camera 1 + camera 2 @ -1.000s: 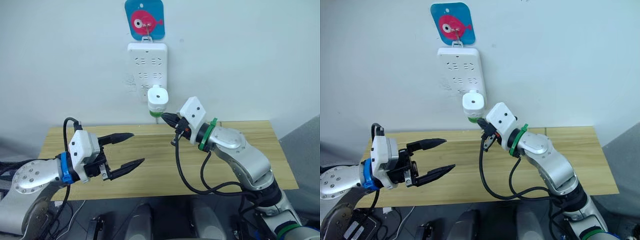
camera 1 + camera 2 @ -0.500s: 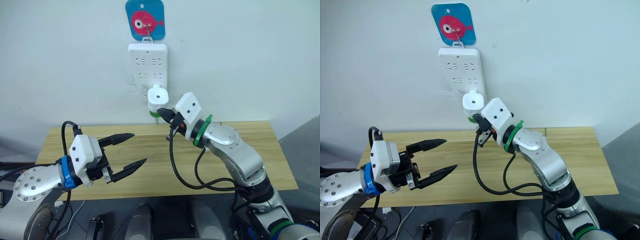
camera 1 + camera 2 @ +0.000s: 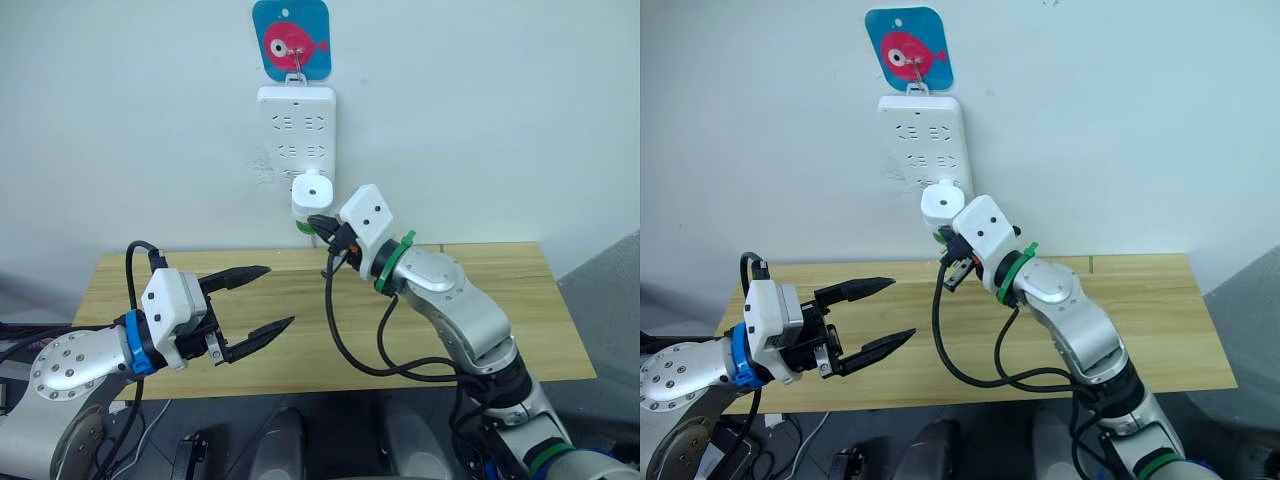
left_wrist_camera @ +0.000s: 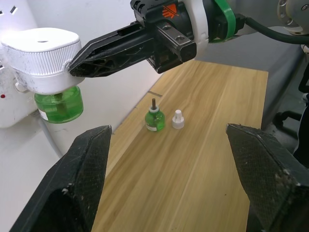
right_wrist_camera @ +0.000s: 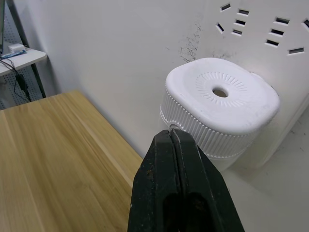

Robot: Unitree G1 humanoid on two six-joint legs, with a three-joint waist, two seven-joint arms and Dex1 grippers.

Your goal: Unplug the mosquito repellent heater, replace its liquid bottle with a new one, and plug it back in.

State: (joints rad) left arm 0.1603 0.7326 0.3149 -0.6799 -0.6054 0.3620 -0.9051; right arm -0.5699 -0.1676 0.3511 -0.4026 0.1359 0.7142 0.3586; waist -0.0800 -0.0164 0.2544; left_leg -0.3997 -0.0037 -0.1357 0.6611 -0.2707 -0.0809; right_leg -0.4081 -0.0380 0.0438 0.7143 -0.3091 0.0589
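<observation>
The heater (image 3: 311, 193) sits plugged into the strip (image 3: 295, 135) on the white wall, a green bottle (image 4: 59, 106) under it. The right gripper (image 5: 172, 140), fingers pressed together and empty, touches its ribbed side. The left gripper (image 3: 262, 299) hangs wide open, empty, over the wooden table (image 3: 500, 290), where a spare bottle (image 4: 154, 117) and white cap (image 4: 177, 119) stand.
</observation>
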